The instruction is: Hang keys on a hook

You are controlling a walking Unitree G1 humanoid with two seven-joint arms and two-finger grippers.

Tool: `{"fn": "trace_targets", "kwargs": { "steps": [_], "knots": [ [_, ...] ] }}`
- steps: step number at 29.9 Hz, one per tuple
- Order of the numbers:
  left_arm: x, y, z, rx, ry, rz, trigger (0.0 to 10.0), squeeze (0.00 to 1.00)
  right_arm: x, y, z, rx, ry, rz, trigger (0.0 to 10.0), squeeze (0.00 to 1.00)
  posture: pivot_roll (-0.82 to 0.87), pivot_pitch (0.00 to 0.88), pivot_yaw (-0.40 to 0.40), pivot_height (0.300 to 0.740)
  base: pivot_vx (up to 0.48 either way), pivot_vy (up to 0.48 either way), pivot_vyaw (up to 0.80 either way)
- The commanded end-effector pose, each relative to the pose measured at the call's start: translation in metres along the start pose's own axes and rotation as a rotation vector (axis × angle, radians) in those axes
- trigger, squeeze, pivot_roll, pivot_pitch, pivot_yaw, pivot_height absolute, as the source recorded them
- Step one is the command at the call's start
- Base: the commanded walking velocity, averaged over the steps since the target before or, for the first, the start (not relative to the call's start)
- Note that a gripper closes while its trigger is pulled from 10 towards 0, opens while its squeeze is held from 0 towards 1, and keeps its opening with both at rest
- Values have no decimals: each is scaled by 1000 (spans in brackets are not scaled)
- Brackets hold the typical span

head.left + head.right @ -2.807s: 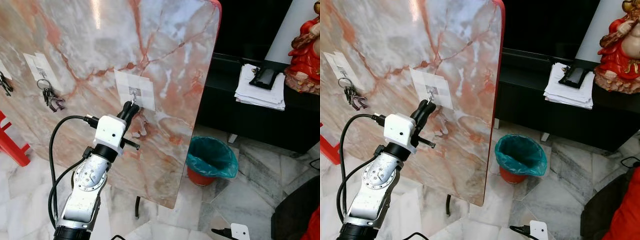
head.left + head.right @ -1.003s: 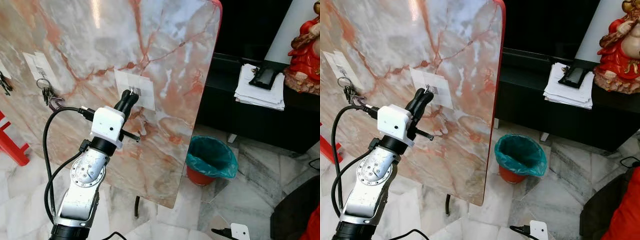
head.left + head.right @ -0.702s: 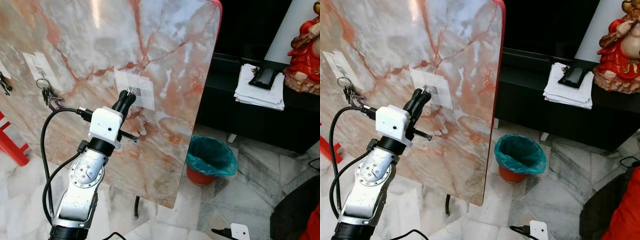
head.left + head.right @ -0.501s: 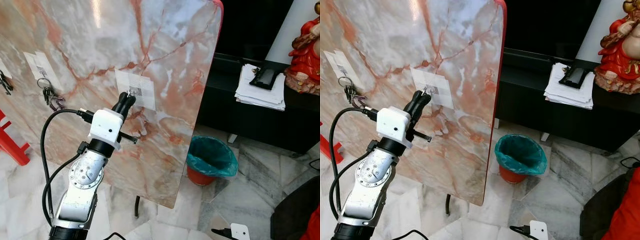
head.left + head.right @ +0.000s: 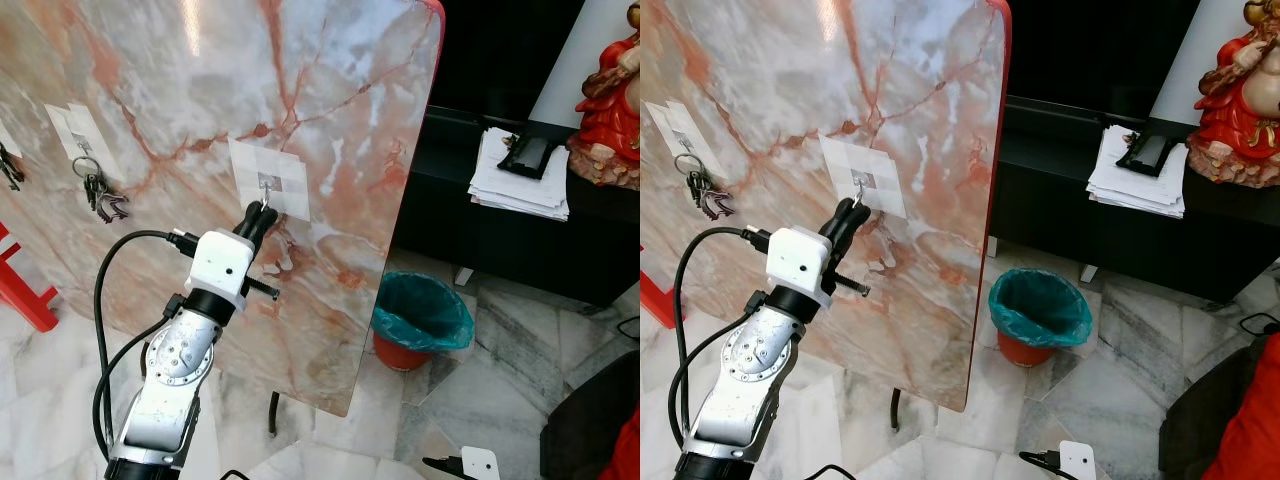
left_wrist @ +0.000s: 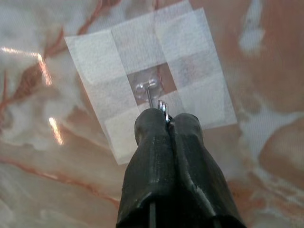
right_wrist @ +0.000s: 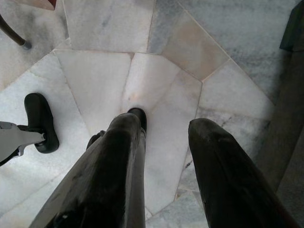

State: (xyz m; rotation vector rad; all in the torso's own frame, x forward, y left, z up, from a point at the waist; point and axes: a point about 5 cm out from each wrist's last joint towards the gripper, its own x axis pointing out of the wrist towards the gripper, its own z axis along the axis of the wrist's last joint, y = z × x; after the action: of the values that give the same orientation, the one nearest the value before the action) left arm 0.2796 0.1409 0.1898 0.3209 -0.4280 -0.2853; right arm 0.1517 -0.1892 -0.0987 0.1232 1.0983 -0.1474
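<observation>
A clear hook [image 6: 151, 90] sits under white tape on the upright marble board [image 5: 330, 120]. My left gripper [image 5: 262, 208] is raised to the board, its tips just below that hook [image 5: 267, 183]. It is shut on the keys; a small bit of their metal ring [image 6: 163, 107] pokes out between the fingertips, right beside the hook's stem. The rest of the keys is hidden by the fingers [image 6: 152, 156]. My right gripper [image 7: 166, 126] hangs open over the floor tiles.
Another bunch of keys [image 5: 100, 192] hangs from a taped hook further left on the board. A teal-lined bin [image 5: 422, 318] stands on the floor to the right of the board. A black cabinet carries a paper stack [image 5: 520, 175] and a red figurine [image 5: 610, 100].
My left gripper, still shut, has come down and slightly right from half a second ago, so its tips now sit just under the hook.
</observation>
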Motion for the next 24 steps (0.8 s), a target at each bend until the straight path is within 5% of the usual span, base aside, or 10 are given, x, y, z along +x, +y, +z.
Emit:
{"fn": "trace_targets", "kwargs": {
  "steps": [1, 17, 24],
  "knots": [
    [-2, -2, -4, 2, 23, -18, 10000, 0, 0, -1, -4, -9, 20, -1, 10000, 0, 146, 102, -42, 740, 0, 0, 0],
    [-9, -9, -14, 19, 87, -58, 10000, 0, 0, 0, -4, -12, 22, 1, 10000, 0, 147, 101, -43, 740, 0, 0, 0],
    [-4, -6, -4, 20, 27, -31, 10000, 0, 0, 2, -3, -11, 20, 3, 10000, 0, 147, 100, -43, 740, 0, 0, 0]
  ]
}}
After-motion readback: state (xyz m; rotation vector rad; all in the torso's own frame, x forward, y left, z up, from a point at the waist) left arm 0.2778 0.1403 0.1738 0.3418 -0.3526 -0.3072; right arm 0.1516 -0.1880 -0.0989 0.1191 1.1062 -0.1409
